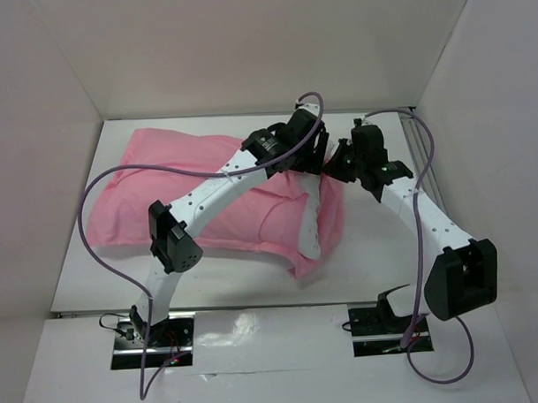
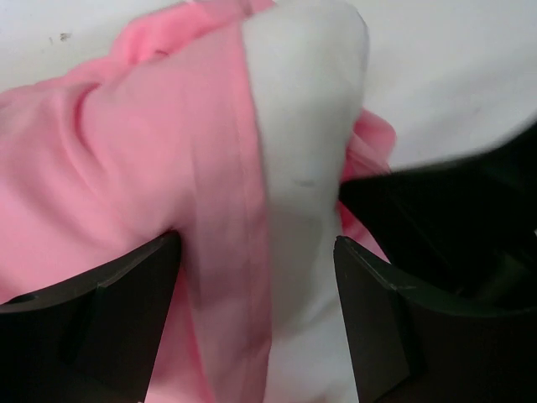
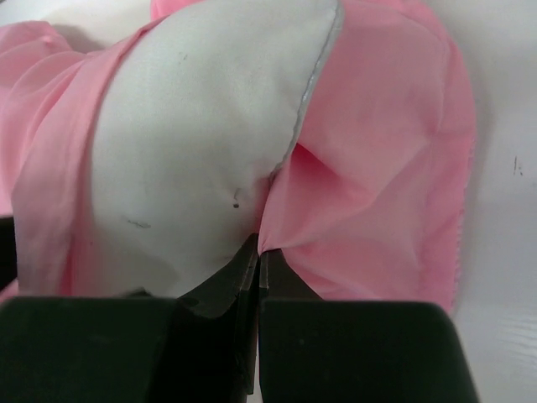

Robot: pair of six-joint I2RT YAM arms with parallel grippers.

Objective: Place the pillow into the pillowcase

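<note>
Seen from above, the pillowcase (image 1: pixel 163 192) lies flat on the white table (image 1: pixel 386 259) with its far-left end filled out and plump, so most of the pillow looks to be inside already. The job is nearly done. What is left is the right-hand end, where a strip of the white pillow (image 1: pixel 316 219) shows at the mouth and is not yet covered by the pink fabric. The left gripper (image 1: pixel 313 160) hangs over that mouth at its far corner and the right gripper (image 1: pixel 341 164) sits just beside it, but the overhead view hides both sets of fingertips behind the wrists, so it cannot say what either one holds. The left wrist camera fills that gap. The left gripper's fingers (image 2: pixel 109 311) stand wide apart and released, straddling the pink hem and the bare pillow corner (image 2: pixel 306 126) without clamping either. The right wrist camera shows the opposite: the right gripper's fingers (image 3: pixel 277 285) are pressed together on a fold of the pillowcase (image 3: pixel 377 168) right at the pillow's seam, with the uncovered white corner (image 3: pixel 201 134) bulging just to the left of the pinch. Only the overhead view shows how much of the pillow is covered. As I read it, the hem must next be drawn over that last corner.
</note>
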